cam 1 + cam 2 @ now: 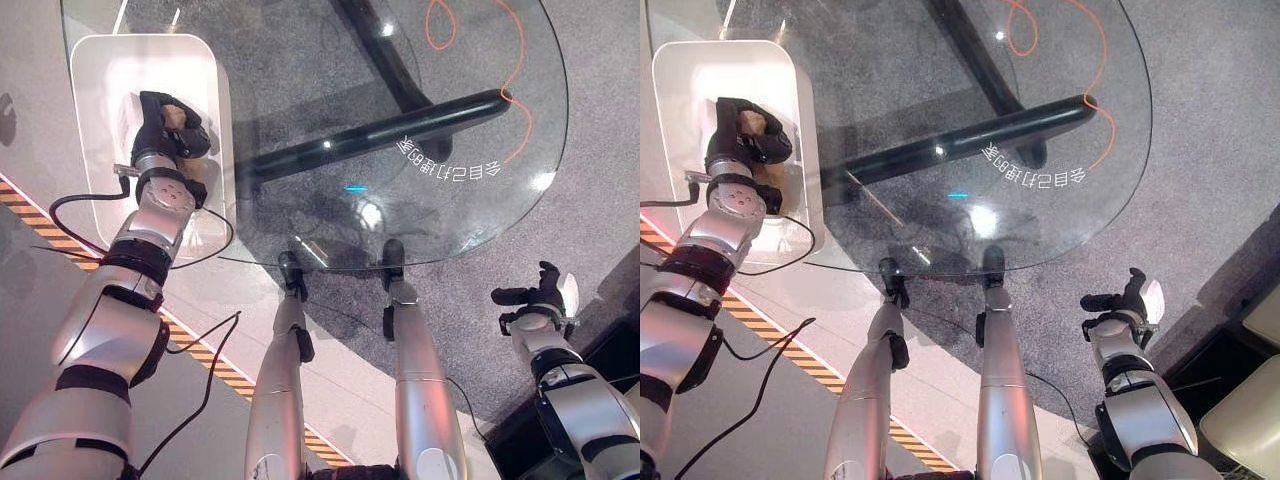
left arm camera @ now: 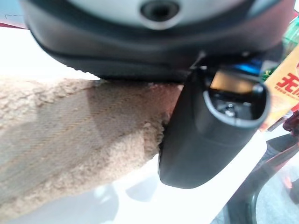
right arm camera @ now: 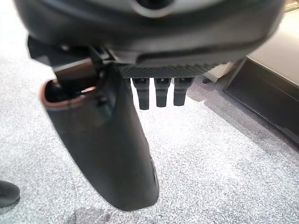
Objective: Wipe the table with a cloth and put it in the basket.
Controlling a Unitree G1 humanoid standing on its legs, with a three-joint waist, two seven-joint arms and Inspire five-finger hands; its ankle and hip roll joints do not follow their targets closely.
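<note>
A tan, fleecy cloth [image 2: 70, 140] sits clasped in the left robot hand [image 1: 165, 125], whose dark fingers curl around it inside the white basket [image 1: 100, 70]; the thumb [image 2: 210, 130] presses against the cloth's edge just above the basket's pale floor. The basket stands at the left rim of the round glass tabletop [image 1: 450, 180], which rests on a dark crossed base [image 1: 400, 125] over grey carpet [image 1: 1220, 150]. Well apart, low at the right beside the tabletop, the right robot hand [image 1: 1120, 300] hangs over the carpet with fingers straight, grasping nothing.
</note>
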